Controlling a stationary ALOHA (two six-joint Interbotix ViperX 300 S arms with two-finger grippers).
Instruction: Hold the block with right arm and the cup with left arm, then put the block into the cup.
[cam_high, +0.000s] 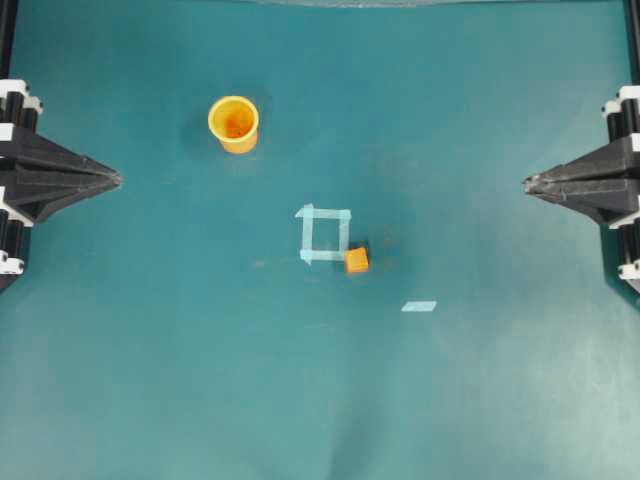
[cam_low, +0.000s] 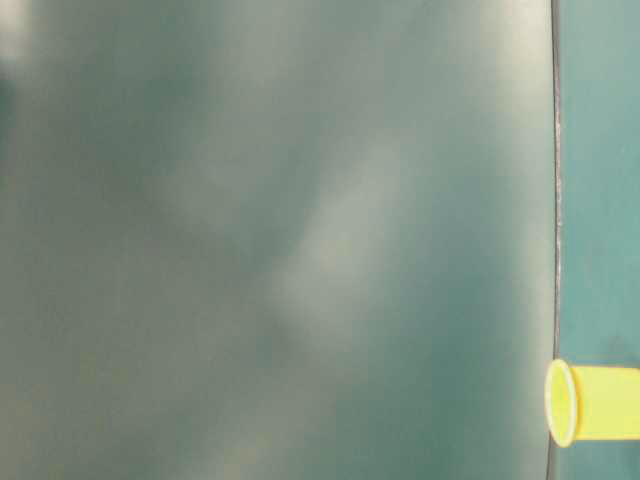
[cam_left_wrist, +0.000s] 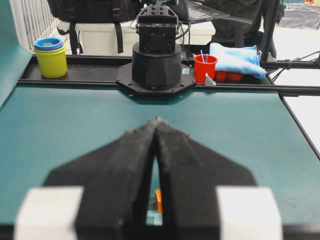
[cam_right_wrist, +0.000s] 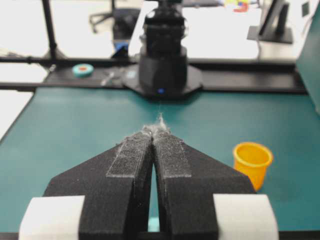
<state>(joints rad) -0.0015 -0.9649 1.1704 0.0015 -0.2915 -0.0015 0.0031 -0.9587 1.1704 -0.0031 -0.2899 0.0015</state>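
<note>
Looking overhead, you see the left gripper (cam_high: 115, 180) and right gripper (cam_high: 528, 184) pressed together at the table (cam_high: 150, 380) side edges, the cup (cam_high: 233, 123) toward the far-left, the block (cam_high: 357, 260) mid-table touching the tape square (cam_high: 325, 236). Left wrist: block (cam_left_wrist: 158, 200) behind the closed fingers. Right wrist: cup (cam_right_wrist: 252, 161) right of the fingers.

The cup (cam_high: 234, 123) is a small round one of yellow-orange plastic, with a brighter yellow rim and a darker orange inside. It stands upright, mouth up, on the teal desk (cam_high: 150, 330) in the far left part of the overhead view. It holds nothing (its orange floor shows bare from above).

The block (cam_high: 357, 261) is a small orange cube, much smaller than the cup. It rests flat on the desk near the middle, just outside the lower right corner of a pale-blue tape square (cam_high: 325, 234), touching or nearly touching that corner. Block and cup lie well apart.
</note>
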